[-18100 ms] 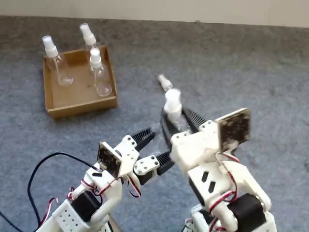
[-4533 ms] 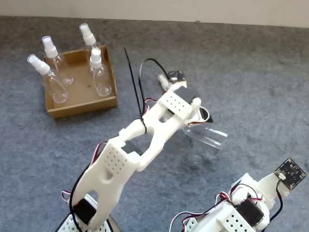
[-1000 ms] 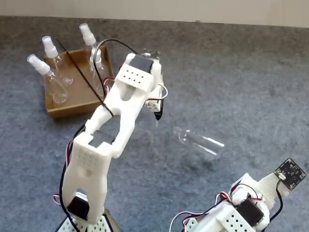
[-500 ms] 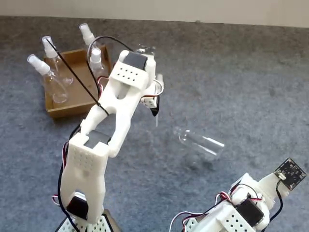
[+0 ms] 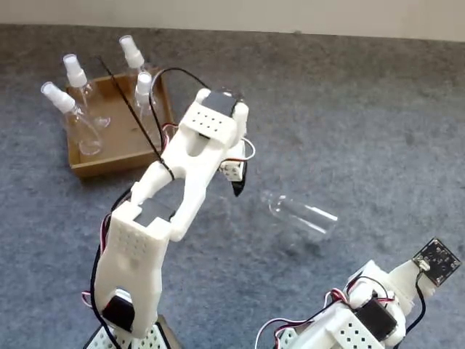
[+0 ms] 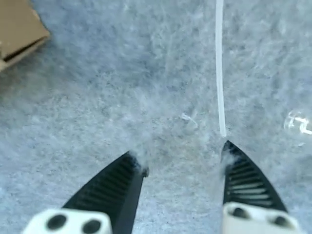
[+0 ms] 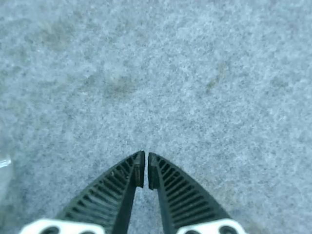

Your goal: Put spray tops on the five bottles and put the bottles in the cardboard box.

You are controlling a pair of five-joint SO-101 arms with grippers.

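Observation:
A clear bottle with no top lies on its side on the grey carpet, its mouth toward my left gripper. That gripper hangs open just above the carpet, with nothing between its fingers. A thin white spray-top tube lies on the carpet, one end close to one fingertip. The spray head itself is hidden. The cardboard box at the back left holds several bottles with spray tops. My right gripper is shut and empty over bare carpet.
The right arm is folded back at the near right edge. The left arm stretches across the middle, beside the box's right wall. The box corner and the bottle's rim appear in the left wrist view.
My left gripper has shifted a little to the right and toward the near side, closer to the lying bottle. The bottle, the box and the right arm have not moved since the last earlier picture.

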